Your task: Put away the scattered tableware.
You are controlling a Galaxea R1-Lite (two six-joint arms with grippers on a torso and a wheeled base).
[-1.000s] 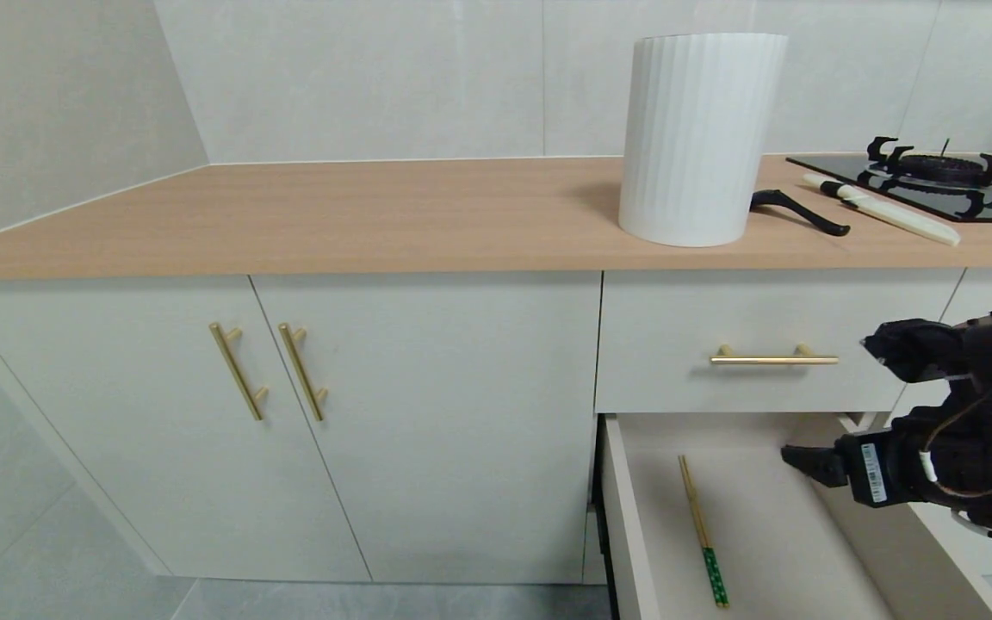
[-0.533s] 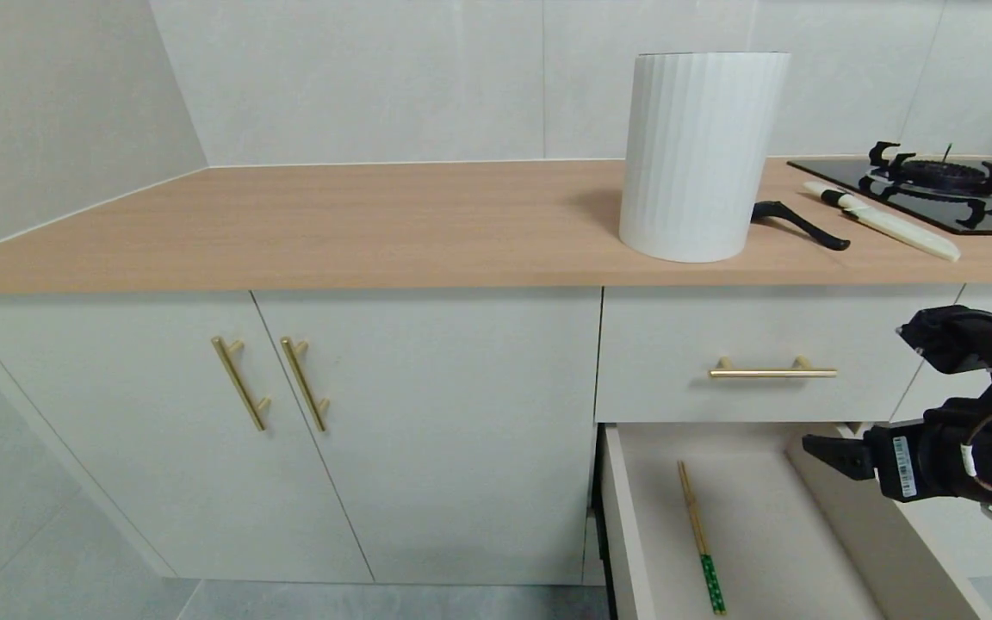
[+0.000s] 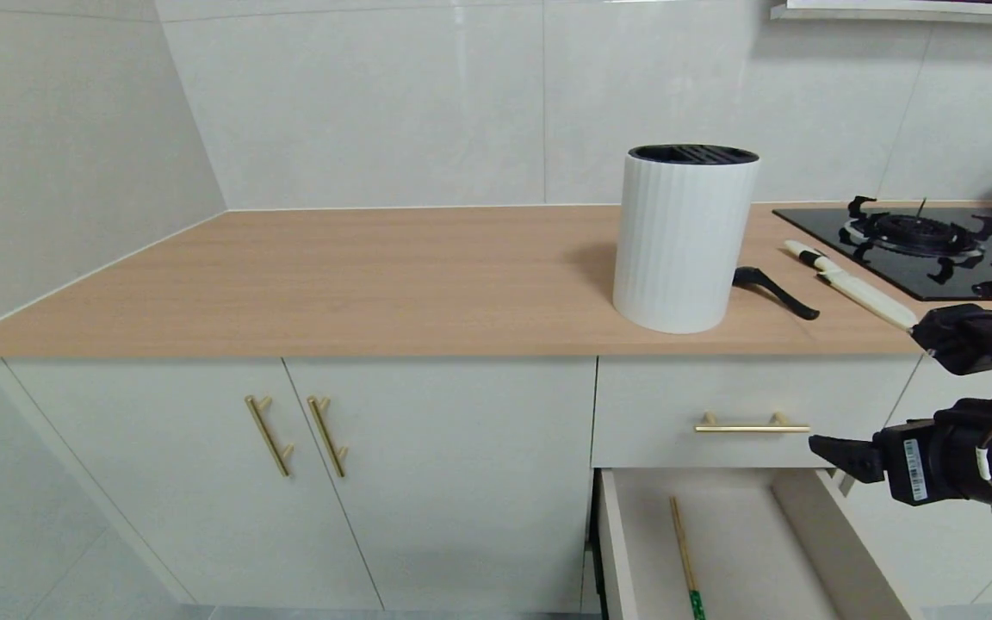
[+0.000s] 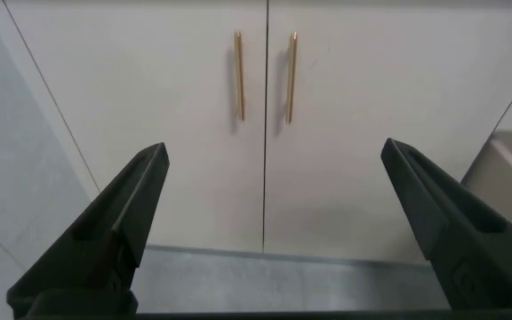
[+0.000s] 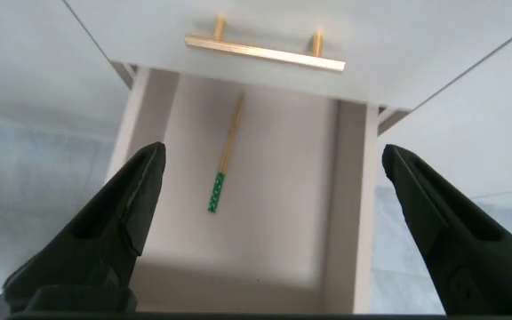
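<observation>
Your countertop (image 3: 332, 284) carries the knife block (image 3: 681, 250), the drawer (image 3: 815, 551) at its 5 o'clock stands open to receive tableware, both right gripper (image 3: 871, 387) above it and left gripper (image 4: 274, 151) gape empty, the knife (image 3: 858, 288) waits at the block's 3 o'clock, and chopsticks (image 3: 681, 547) already lie inside.

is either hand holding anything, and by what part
Nothing is held. The left hand and right hand are both open and empty; the chopsticks lie loose in the drawer.
</observation>
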